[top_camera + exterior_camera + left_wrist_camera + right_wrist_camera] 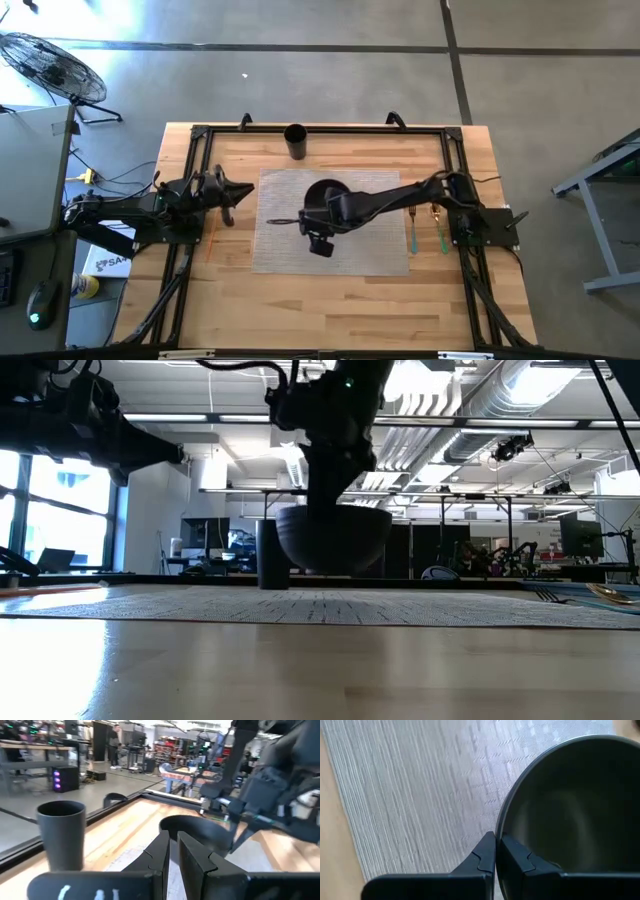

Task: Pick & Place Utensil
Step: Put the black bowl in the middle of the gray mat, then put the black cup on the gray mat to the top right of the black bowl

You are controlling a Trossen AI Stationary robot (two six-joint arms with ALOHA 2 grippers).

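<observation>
Wooden table (330, 300), one, nearest the low camera. Grey woven placemat (290, 250), one, centred on the table. Dark bowl (570, 810), one, held in the air above the placemat by the right gripper. Black cup (295, 140), one, upright at the far edge. Utensils, two: one green-handled (410, 232), one teal-handled (438, 232), lying side by side on bare wood just right of the placemat, untouched. Right gripper (496, 851), fingers closed on the bowl's rim. Left gripper (172, 851), beside the placemat's left edge, fingers narrow, holding nothing.
</observation>
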